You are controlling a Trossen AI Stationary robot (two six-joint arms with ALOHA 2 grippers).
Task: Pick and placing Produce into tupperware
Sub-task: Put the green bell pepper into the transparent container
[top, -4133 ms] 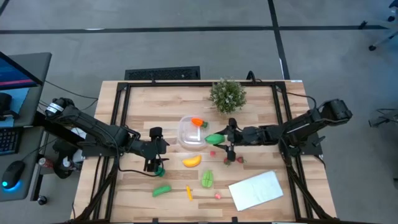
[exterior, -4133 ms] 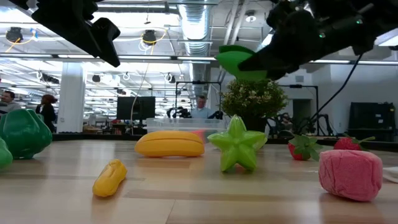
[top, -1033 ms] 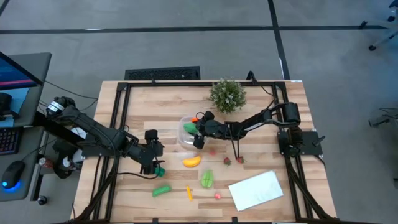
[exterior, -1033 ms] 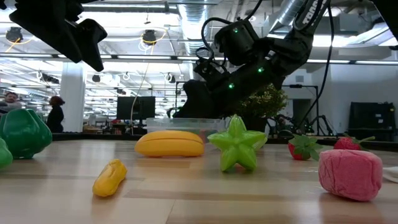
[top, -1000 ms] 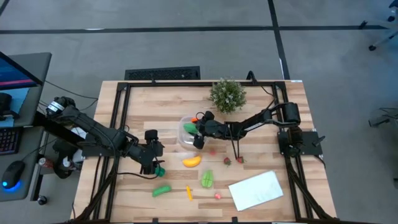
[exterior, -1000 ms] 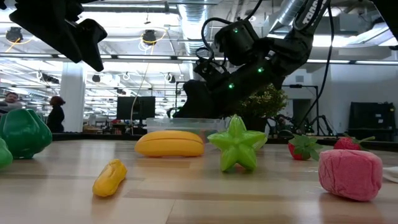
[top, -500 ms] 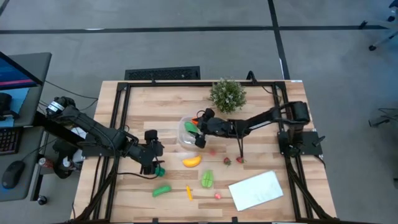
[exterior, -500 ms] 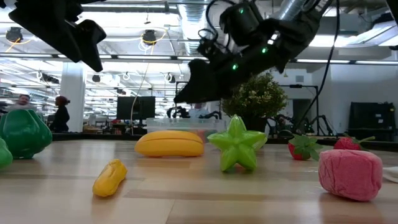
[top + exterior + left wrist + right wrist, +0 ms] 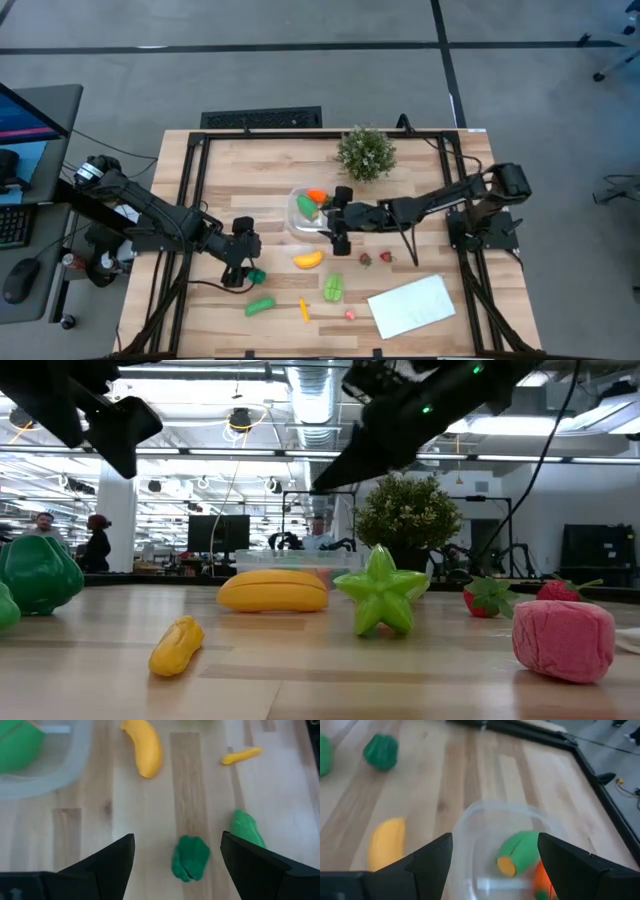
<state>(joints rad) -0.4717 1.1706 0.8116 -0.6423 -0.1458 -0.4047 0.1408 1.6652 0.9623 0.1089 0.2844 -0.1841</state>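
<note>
Beside the tupperware (image 9: 306, 213), the right tool (image 9: 337, 222) (open, empty) has withdrawn — green piece (image 9: 519, 851) left inside.

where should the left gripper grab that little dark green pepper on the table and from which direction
Across the green pepper's rounded middle, coming straight down from above. It sits free on the bare wood, apart from the lighter green piece beside it, and the open left gripper already brackets it, one finger on each side.

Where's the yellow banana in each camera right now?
High view: banana below the clear tupperware.
Low view: banana left of centre, in front of the tupperware.
Left wrist view: banana beside the tupperware.
Right wrist view: banana beside the tupperware.
Shared landmark: the tupperware.
</note>
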